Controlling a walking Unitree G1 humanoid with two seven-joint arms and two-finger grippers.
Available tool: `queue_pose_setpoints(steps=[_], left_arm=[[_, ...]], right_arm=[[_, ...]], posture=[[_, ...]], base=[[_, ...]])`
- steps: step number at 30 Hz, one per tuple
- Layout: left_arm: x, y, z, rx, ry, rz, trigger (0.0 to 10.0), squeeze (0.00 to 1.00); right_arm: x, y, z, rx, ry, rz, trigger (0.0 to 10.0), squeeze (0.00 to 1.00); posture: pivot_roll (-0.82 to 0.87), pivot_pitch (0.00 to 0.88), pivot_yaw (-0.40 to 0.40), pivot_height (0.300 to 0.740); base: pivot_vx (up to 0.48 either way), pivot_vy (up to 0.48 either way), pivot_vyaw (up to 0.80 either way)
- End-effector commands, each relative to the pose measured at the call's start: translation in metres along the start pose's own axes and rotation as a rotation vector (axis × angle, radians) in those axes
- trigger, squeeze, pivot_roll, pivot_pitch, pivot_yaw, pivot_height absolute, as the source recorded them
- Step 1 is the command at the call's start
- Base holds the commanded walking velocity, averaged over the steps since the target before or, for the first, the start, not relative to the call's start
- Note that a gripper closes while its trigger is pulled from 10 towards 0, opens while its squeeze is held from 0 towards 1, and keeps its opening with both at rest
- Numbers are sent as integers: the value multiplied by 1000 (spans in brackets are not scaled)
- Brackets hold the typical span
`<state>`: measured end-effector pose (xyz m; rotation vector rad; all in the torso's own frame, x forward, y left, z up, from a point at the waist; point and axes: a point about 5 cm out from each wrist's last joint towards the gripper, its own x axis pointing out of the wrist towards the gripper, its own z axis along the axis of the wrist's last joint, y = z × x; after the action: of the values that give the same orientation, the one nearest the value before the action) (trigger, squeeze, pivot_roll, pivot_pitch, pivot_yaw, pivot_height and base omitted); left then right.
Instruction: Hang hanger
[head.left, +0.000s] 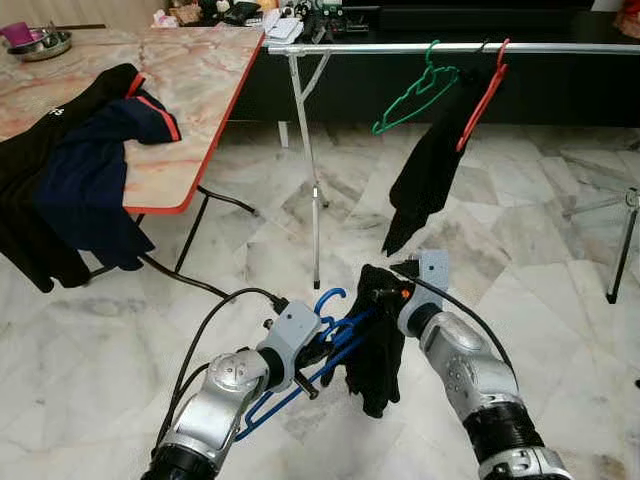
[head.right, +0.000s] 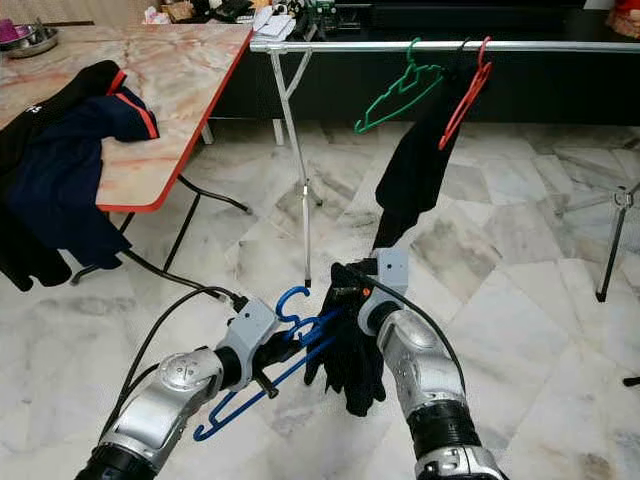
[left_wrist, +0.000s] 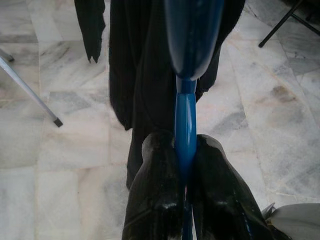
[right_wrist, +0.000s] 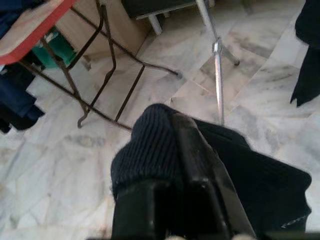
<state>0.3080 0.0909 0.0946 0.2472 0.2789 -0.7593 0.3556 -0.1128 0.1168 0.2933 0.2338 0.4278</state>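
A blue hanger (head.left: 305, 365) is held low in front of me, above the marble floor. My left gripper (head.left: 318, 352) is shut on its neck; the wrist view shows both fingers (left_wrist: 156, 195) pinching the blue bar (left_wrist: 185, 130). A black garment (head.left: 376, 340) droops from the hanger's right end, and my right gripper (head.left: 378, 296) is shut on its ribbed dark fabric (right_wrist: 150, 145). Beyond stands a silver clothes rail (head.left: 400, 47) carrying a green hanger (head.left: 415, 92) and a red hanger (head.left: 483, 95) with a black garment (head.left: 432, 165).
A marble-topped folding table (head.left: 190, 90) with red edging stands at the left, black and navy clothes (head.left: 70, 170) draped over it. Its dark metal legs stand on the floor. The rail's stand (head.left: 308, 170) is ahead; another stand leg (head.left: 622, 240) is far right.
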Motion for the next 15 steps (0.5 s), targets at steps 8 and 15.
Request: queue_pose_setpoints(steps=[8, 15], left_arm=[[-2, 2, -6, 5, 24, 4, 10000, 0], [-7, 8, -11, 11, 40, 32, 10000, 0]], right_arm=[[-17, -42, -18, -22, 62, -297, 10000, 0], [-22, -49, -19, -23, 64, -349, 10000, 0]], posture=[[-30, 215, 14, 740], [-30, 214, 15, 740]], base=[[0, 0, 0], [0, 0, 0]])
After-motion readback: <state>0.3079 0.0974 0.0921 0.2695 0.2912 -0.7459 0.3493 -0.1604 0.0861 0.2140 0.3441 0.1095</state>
